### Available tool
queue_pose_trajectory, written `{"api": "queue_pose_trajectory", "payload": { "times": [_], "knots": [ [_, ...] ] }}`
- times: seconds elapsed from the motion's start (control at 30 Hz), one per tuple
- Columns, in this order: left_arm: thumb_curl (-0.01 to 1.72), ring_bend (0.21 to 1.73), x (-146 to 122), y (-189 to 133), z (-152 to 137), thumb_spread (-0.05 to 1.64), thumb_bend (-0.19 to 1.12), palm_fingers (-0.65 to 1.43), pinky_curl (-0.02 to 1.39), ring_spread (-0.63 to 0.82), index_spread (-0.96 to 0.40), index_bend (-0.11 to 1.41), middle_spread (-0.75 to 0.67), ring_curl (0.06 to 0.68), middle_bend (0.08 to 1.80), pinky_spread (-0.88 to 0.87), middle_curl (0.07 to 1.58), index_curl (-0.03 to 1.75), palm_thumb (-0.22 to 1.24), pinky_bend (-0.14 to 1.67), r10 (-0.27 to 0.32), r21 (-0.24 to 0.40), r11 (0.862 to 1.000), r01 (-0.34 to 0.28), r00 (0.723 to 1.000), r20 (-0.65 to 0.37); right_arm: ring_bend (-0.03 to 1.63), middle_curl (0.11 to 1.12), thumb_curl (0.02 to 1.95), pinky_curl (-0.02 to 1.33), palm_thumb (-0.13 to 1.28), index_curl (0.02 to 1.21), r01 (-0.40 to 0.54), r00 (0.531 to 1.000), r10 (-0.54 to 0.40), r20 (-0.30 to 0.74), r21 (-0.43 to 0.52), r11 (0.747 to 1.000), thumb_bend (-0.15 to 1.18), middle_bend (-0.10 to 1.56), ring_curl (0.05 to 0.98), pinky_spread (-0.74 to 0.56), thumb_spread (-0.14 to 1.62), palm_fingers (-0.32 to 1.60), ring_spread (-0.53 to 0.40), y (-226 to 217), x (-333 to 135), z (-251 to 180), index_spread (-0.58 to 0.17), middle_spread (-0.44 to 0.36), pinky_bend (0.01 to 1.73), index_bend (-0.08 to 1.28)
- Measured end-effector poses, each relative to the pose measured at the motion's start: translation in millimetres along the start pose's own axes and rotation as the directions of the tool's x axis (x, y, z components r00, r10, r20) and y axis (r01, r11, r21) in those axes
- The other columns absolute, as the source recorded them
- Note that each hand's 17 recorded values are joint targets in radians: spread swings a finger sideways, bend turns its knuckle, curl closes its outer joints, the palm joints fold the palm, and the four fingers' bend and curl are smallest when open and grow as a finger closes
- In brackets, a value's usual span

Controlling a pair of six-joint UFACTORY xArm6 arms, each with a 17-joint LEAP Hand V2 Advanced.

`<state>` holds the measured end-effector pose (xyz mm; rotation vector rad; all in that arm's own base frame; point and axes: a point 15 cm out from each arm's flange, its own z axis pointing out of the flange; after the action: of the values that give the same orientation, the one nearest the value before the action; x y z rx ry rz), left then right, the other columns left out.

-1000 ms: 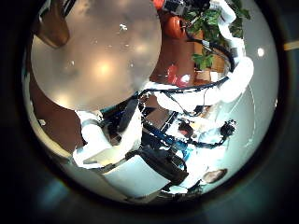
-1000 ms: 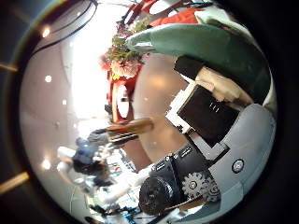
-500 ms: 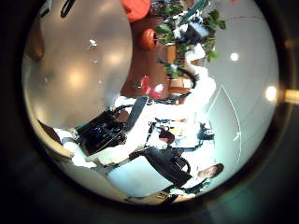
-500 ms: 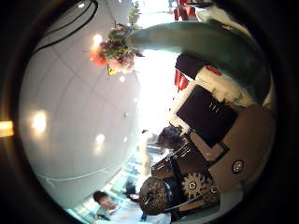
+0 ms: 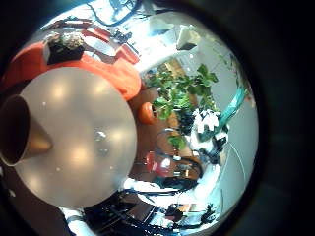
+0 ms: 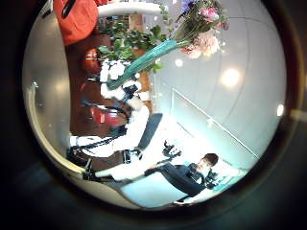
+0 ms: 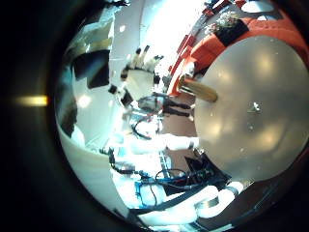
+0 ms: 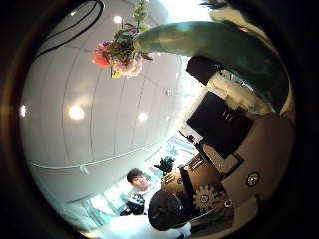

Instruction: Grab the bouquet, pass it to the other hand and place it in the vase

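Left little finger side palm view: brown tapered vase [image 5: 22,136] stands on round pale counter [image 5: 84,147], at its edge.
Left thumb side palm view: bouquet of pink flowers in a teal wrap [image 6: 171,40] is in the air, clear of the counter; right hand [image 6: 117,73] is clenched around the lower end of the wrap.
Right little finger side palm view: left hand [image 7: 145,73] is released, fingers spread, holding nothing, apart from the vase.
Right thumb side palm view: teal wrap runs across the palm, flower heads pointing away from it.

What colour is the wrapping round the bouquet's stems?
Teal-green wrapping, clearest in the right thumb side palm view.
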<state>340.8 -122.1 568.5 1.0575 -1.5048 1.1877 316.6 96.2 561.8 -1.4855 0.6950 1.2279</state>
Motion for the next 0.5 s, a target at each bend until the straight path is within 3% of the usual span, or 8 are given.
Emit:
{"api": "queue_pose_trajectory", "payload": {
  "times": [0.5],
  "knots": [
    [0.33, 0.62, 11.5, -0.1, 10.2, 0.96, -0.03, 0.10, 0.32, 0.50, 0.21, 0.14, 0.41, 0.211, 0.20, 0.46, 0.36, 0.30, 0.24, 0.31, 0.047, 0.038, 0.998, -0.044, 0.996, -0.081, 1.45, 0.85, 1.28, 0.98, 1.15, 0.98, -0.080, 0.993, 0.065, -0.100, -0.152, 0.985, 0.06, 1.38, 0.741, -0.17, 0.90, 1.11, -0.200, -3.2, 60.5, 69.3, -0.238, -0.139, 1.22, 1.14]
  ]
}}
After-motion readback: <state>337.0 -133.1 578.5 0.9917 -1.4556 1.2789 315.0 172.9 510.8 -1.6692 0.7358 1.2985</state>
